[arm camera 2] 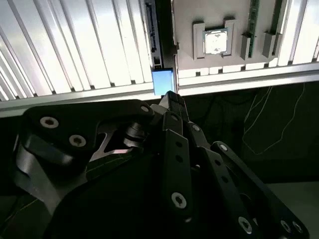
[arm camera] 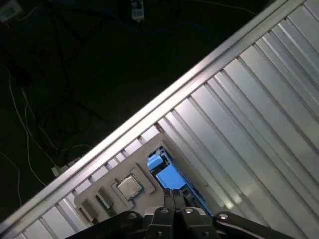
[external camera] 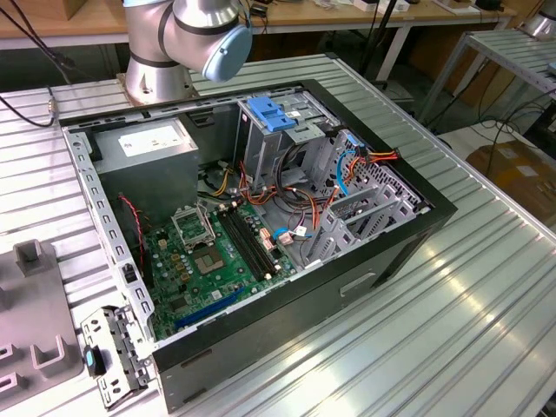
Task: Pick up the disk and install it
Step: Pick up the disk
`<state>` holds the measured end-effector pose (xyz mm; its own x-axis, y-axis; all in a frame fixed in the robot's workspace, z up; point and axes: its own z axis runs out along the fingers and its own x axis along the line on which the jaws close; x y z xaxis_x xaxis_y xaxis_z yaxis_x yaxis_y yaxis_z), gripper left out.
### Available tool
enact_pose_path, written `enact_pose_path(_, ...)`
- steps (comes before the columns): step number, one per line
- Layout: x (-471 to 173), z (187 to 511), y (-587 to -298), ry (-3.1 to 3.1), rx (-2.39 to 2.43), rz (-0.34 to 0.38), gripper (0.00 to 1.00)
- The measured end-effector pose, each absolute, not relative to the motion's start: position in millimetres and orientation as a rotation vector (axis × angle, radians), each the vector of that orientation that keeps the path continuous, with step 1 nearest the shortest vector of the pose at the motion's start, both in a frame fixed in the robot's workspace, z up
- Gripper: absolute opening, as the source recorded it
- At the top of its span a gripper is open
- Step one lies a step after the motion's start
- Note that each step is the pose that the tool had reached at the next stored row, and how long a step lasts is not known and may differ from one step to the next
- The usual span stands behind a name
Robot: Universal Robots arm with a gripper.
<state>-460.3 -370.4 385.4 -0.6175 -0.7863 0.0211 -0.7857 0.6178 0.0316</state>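
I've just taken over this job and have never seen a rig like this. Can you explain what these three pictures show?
The machine is a single robot arm standing on a ribbed metal table. The exterior view comes from a camera off the arm. It shows an open computer case lying on that table, with its green motherboard exposed.

The two wrist views come from cameras riding on the arm, looking past its black gripper. In both wrist views the gripper's tip appears over the disk, the blue-edged part at the edge of a grey tray. That tray also carries a processor chip. I cannot tell from these pictures whether the gripper actually grips the disk.
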Motion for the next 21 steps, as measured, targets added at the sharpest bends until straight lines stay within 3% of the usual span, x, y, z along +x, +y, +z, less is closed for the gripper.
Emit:
enact_pose_path(4, -460.3, 382.3, -370.4, -2.676, 1.581, -0.021, 0.11)
enact_pose_path(21, -460.3, 380.9, -369.9, -2.683, 1.601, -0.003, 0.11)
